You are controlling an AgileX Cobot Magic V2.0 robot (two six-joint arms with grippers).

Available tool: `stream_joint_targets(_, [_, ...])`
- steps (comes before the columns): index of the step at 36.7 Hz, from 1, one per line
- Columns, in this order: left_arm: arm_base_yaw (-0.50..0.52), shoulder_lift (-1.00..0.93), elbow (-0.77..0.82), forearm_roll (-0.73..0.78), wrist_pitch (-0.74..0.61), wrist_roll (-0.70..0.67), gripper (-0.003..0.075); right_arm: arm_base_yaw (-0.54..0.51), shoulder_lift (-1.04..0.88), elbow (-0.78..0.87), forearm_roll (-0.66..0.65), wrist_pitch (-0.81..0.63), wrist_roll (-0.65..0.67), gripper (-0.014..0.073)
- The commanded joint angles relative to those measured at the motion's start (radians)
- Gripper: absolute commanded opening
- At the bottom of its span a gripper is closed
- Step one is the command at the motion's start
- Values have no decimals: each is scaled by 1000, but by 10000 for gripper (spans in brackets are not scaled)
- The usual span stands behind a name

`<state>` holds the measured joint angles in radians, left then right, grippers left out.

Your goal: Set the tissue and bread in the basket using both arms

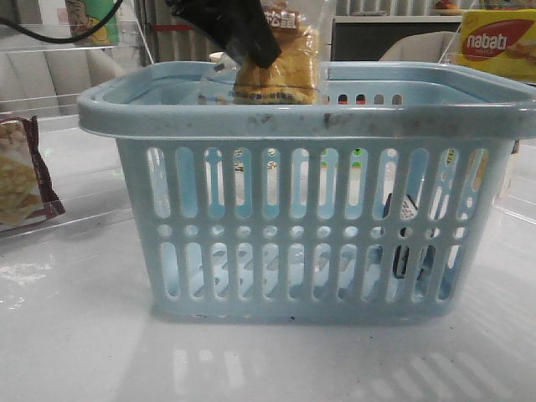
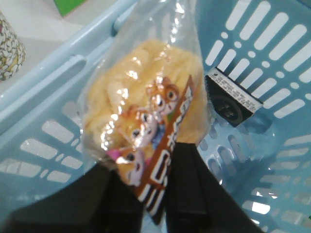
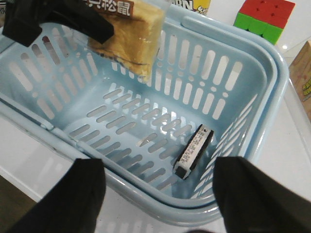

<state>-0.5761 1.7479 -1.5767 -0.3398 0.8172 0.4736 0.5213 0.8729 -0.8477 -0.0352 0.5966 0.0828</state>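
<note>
left gripper (image 2: 155,194) clamps wrapped golden bun (image 2: 141,116) above light blue slotted plastic basket (image 1: 318,117) | small dark tissue pack (image 3: 193,151) on basket floor | right gripper (image 3: 160,194) spread wide, empty

The work surface is a white glossy table (image 1: 75,352); it reflects overhead light as bright patches and streaks near its front edge. At the far left stands a clear acrylic panel (image 1: 50,67), with a black cable (image 1: 50,35) looping across it. Behind it, a pale sofa or seat back is dimly visible. At the far centre-right sits a dark cabinet with a white top (image 1: 368,38); a light-coloured chair back (image 1: 419,46) stands in front of it. The rear wall is indistinct.
</note>
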Motion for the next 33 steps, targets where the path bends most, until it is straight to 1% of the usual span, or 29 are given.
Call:
stream_joint_targets(1, [-7, -55, -28, -30, -42, 0, 429, -3, -4, -28, -9, -71, -11, 570])
stream_joint_targets(4, [-7, -73, -31, -30, -22, 0, 524, -3, -4, -28, -9, -71, -11, 570])
stream_joint_targets(6, [-7, -95, -31, -30, -17, 0, 541, -3, -4, -28, -9, -71, -11, 570])
stream_joint_targets(11, [-7, -175, -26, -30, 22, 0, 518, -3, -4, -28, -9, -71, -11, 570])
stream_joint_targets(14, [-7, -233, 3, -30, 37, 0, 504, -3, -4, -28, -9, -71, -11, 570])
stream_joint_targets(18, [-7, -333, 91, -30, 28, 0, 504, -3, -4, -28, -9, -71, -11, 570])
stream_joint_targets(25, [-5, -556, 326, -18, -14, -14, 504, -3, -4, -28, -9, -71, -11, 570])
stream_joint_targets(29, [-1, -681, 437, 65, -18, -110, 499, -3, -4, -28, -9, -71, -11, 570])
stream_joint_targets(33, [-1, -802, 534, 209, -18, -252, 487, -3, -4, -28, -9, -72, -11, 570])
